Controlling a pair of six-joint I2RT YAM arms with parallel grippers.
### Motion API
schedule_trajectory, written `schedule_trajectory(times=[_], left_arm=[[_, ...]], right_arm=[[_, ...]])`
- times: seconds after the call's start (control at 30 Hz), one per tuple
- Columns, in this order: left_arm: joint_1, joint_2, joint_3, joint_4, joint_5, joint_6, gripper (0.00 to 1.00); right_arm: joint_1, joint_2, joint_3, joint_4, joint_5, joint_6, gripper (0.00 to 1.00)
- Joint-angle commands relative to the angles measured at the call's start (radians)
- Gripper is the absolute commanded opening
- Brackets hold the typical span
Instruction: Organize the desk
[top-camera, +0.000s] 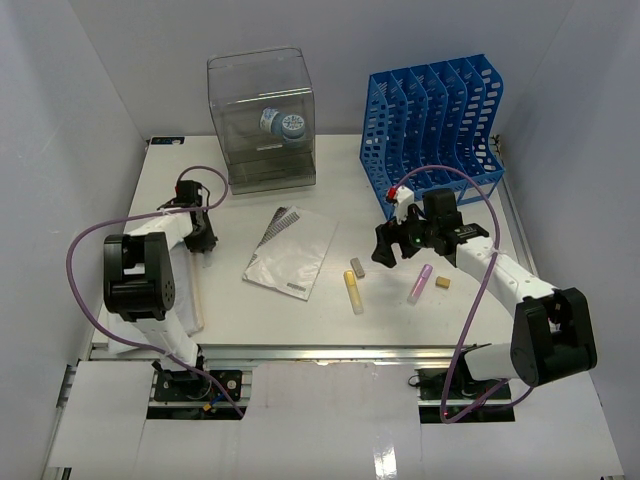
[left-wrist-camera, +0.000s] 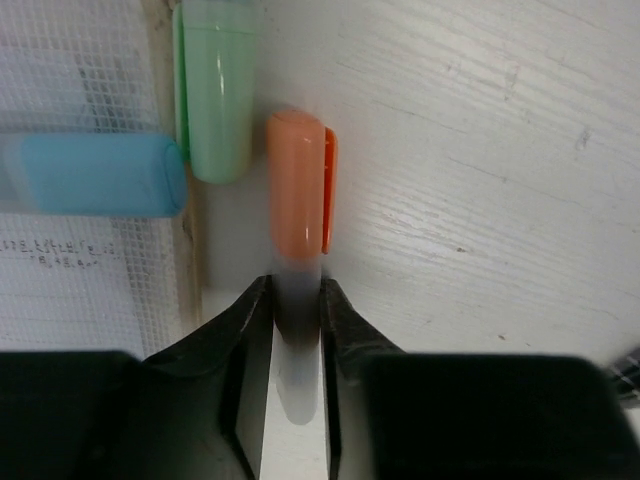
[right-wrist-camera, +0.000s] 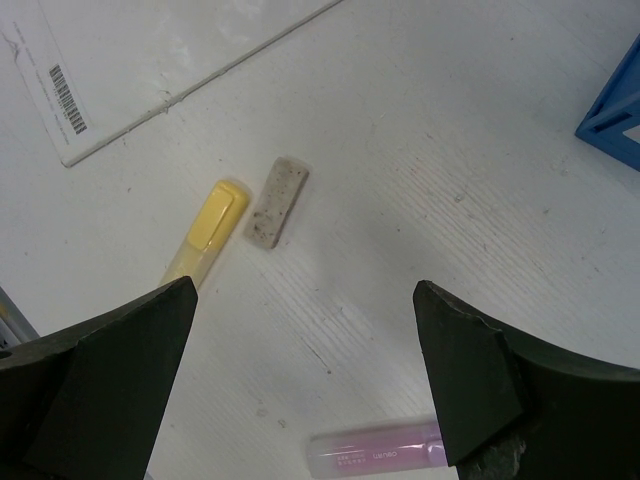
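Left gripper (left-wrist-camera: 296, 290) pinching orange highlighter (left-wrist-camera: 295, 180), desk (left-wrist-camera: 480, 200) beneath

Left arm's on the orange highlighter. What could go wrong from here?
1. The left gripper pinches the orange highlighter around mid-body, just below the cap; it may swing or slip when lifted.
2. The green highlighter lies close beside it; a swinging lift could knock it.

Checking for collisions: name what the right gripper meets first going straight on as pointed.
The right gripper likely meets bare desk first, between the speckled eraser and the pink highlighter; depth unclear.
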Motion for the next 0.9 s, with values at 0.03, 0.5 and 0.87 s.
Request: schedule_trajectory(times=[0.03,0.5,0.87], left_arm=[[0.004,-0.129,-0.056,0.035,0.236,-0.069,0.20],[0.019,-0.338,-0.401,1.090,0.552,-1.121,0.09],[-0.022,-0.036,-0.116,1.071,0.351,-1.354,0.08]], right_arm=[[-0.018,-0.037,0.012,0.043,-0.029,0.016,0.96],[-0.034,-0.038,0.004,0.054,-0.036,0.017,0.96],[-0.035,-0.028,0.003,0.059,-0.042,0.017,0.96]])
